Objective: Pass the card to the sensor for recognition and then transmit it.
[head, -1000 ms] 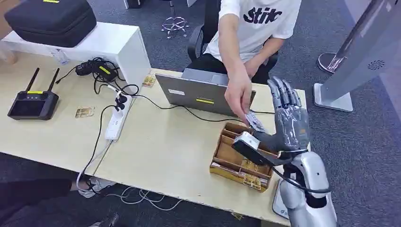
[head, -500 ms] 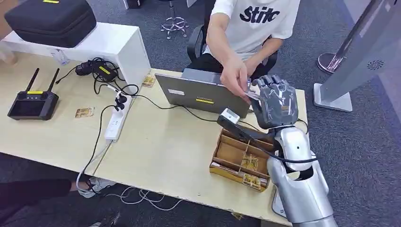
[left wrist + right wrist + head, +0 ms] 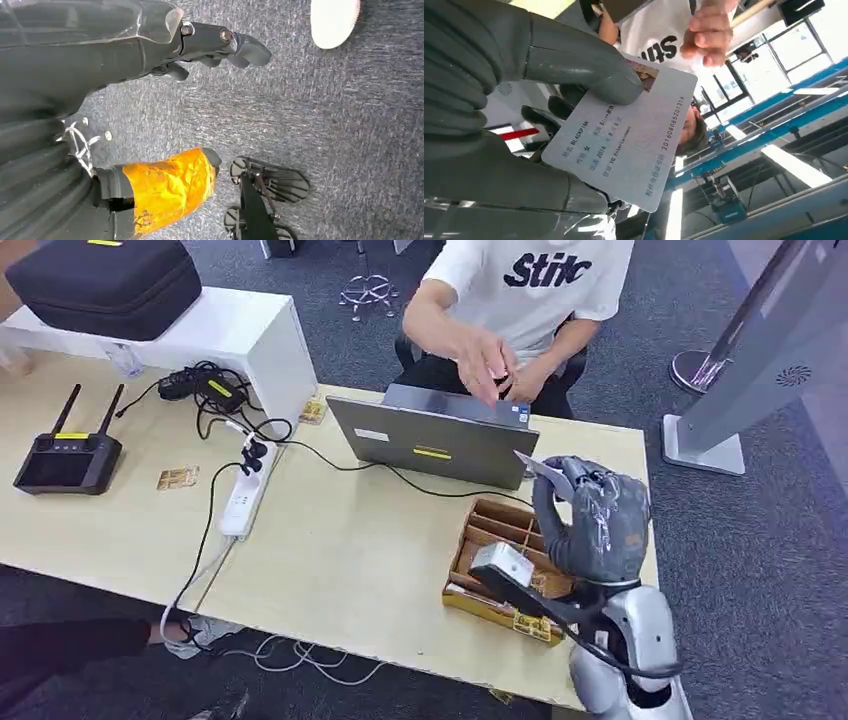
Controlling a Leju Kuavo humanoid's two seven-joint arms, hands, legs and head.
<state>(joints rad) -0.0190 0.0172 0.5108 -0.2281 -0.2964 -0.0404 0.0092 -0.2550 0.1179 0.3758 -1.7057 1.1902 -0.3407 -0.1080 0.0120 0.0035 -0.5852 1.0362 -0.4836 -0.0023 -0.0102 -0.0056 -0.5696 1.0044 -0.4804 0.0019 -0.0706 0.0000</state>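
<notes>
One card [image 3: 624, 135] sits pinched in the right hand [image 3: 592, 520], thumb [image 3: 584, 67] pressed on its printed face and darker fingers behind it; in the head view its pale corner [image 3: 545, 471] pokes up above the curled fingers. The hand is raised over the wooden compartment tray [image 3: 480, 550] on the table [image 3: 330, 550], just beside the grey laptop [image 3: 435, 440]. A seated person's hand [image 3: 487, 358] hovers beyond the laptop, apart from the card. The left hand [image 3: 150, 65] hangs over grey carpet, fingers loosely apart and holding nothing.
</notes>
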